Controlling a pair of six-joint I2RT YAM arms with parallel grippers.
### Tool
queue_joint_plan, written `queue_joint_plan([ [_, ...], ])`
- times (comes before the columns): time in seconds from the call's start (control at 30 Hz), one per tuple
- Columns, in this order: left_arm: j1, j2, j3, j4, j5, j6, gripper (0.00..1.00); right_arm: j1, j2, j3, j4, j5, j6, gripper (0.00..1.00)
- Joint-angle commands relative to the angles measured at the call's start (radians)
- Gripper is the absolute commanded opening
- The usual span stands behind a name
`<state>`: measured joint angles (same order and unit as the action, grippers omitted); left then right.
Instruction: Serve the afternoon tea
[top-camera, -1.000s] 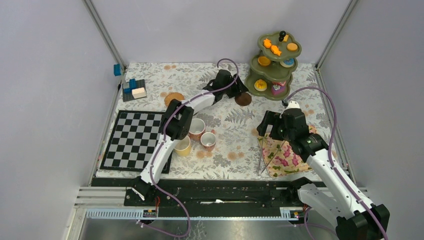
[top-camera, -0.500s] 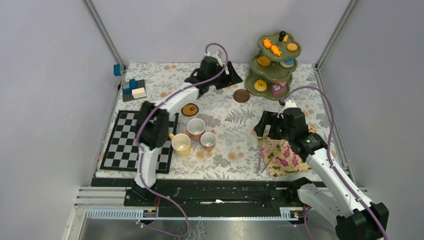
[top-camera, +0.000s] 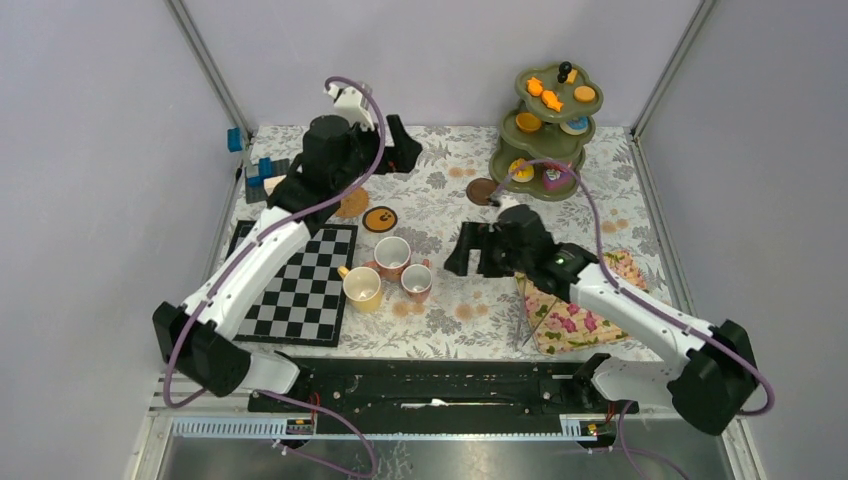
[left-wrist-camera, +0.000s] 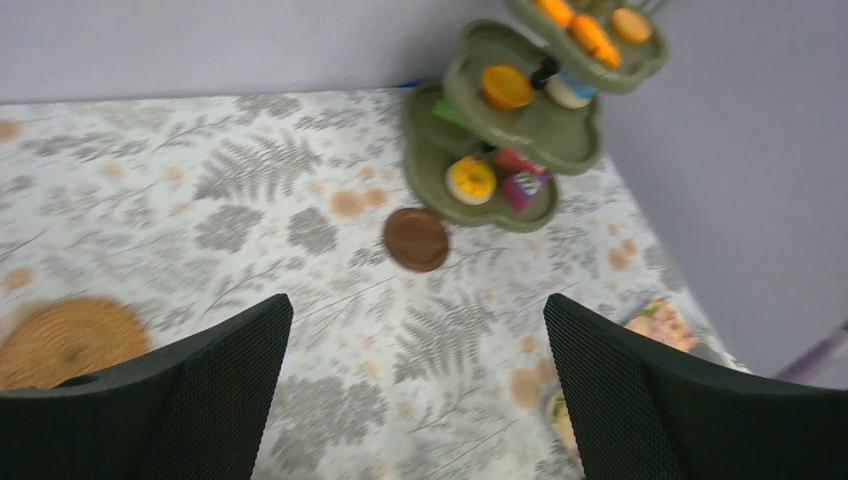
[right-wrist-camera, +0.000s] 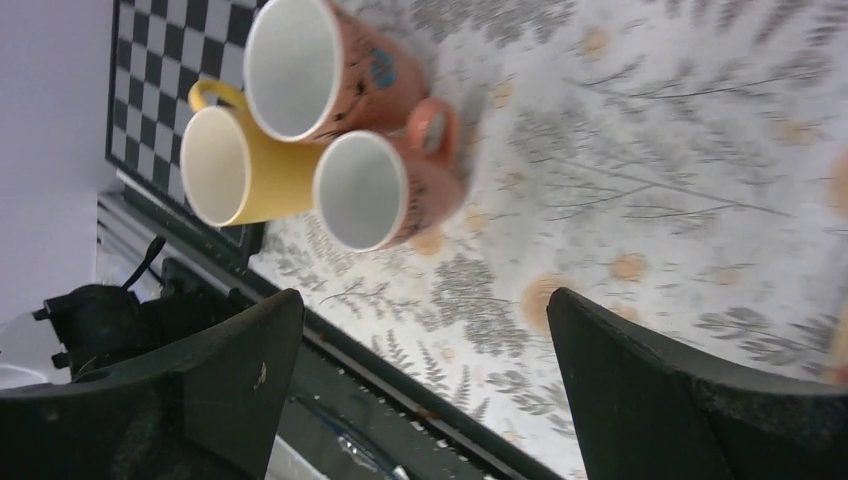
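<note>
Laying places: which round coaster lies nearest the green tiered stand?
The plain dark-brown coaster beside the olive-green three-tier stand; the other two lie further left.

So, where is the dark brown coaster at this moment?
In the top view the dark brown coaster lies at the far side, right of centre, just left of the stand base and apart from it.

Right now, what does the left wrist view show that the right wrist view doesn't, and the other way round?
Only the left wrist view: the olive-green three-tier stand, a dark brown coaster just in front of it, and a tan woven coaster at lower left, partly behind a finger. Only the right wrist view: the yellow mug, one pinkish mug and a second pinkish mug clustered together, plus part of the chessboard. Both: the fern-print cloth, and wide-open jaws, as the left gripper and right gripper each hold nothing.
</note>
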<state>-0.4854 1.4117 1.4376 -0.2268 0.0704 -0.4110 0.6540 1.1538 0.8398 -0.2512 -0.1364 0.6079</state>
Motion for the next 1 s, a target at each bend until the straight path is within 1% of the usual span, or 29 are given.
queue_joint_plan([
  [0.0, -0.004, -0.097, -0.119, 0.029, -0.190, 0.132, 0.99, 0.161, 0.104, 0.113, -0.052, 0.173, 0.095, 0.99],
  [0.03, -0.004, -0.116, -0.146, 0.047, -0.210, 0.138, 0.99, 0.189, 0.143, 0.127, -0.073, 0.214, 0.101, 0.95],
  [0.1, -0.004, -0.137, -0.180, 0.064, -0.218, 0.138, 0.99, 0.228, 0.179, 0.153, -0.111, 0.279, 0.121, 0.82],
  [0.13, -0.004, -0.142, -0.192, 0.069, -0.217, 0.133, 0.99, 0.241, 0.198, 0.162, -0.118, 0.301, 0.126, 0.80],
  [0.2, -0.004, -0.148, -0.216, 0.087, -0.201, 0.123, 0.99, 0.263, 0.233, 0.189, -0.119, 0.336, 0.128, 0.78],
  [0.27, -0.004, -0.150, -0.234, 0.101, -0.181, 0.112, 0.99, 0.281, 0.278, 0.221, -0.118, 0.344, 0.124, 0.76],
  [0.33, -0.004, -0.149, -0.238, 0.097, -0.169, 0.106, 0.99, 0.297, 0.327, 0.251, -0.120, 0.345, 0.125, 0.71],
  [0.43, -0.004, -0.164, -0.245, 0.096, -0.174, 0.104, 0.99, 0.321, 0.389, 0.277, -0.128, 0.382, 0.136, 0.68],
  [0.57, -0.004, -0.181, -0.259, 0.107, -0.175, 0.098, 0.99, 0.334, 0.462, 0.322, -0.140, 0.399, 0.135, 0.59],
  [0.67, -0.005, -0.180, -0.261, 0.108, -0.172, 0.094, 0.99, 0.348, 0.526, 0.379, -0.189, 0.435, 0.128, 0.50],
  [0.77, -0.005, -0.184, -0.265, 0.107, -0.174, 0.093, 0.99, 0.351, 0.563, 0.445, -0.284, 0.476, 0.125, 0.39],
  [0.8, -0.007, -0.186, -0.265, 0.108, -0.179, 0.093, 0.99, 0.351, 0.561, 0.448, -0.309, 0.490, 0.128, 0.35],
  [0.87, -0.008, -0.188, -0.265, 0.105, -0.182, 0.095, 0.99, 0.351, 0.526, 0.422, -0.322, 0.516, 0.129, 0.22],
  [0.9, -0.009, -0.187, -0.263, 0.103, -0.181, 0.095, 0.99, 0.351, 0.505, 0.402, -0.312, 0.527, 0.129, 0.12],
  [0.97, -0.009, -0.184, -0.259, 0.101, -0.173, 0.094, 0.99, 0.351, 0.464, 0.359, -0.287, 0.536, 0.123, 0.03],
])
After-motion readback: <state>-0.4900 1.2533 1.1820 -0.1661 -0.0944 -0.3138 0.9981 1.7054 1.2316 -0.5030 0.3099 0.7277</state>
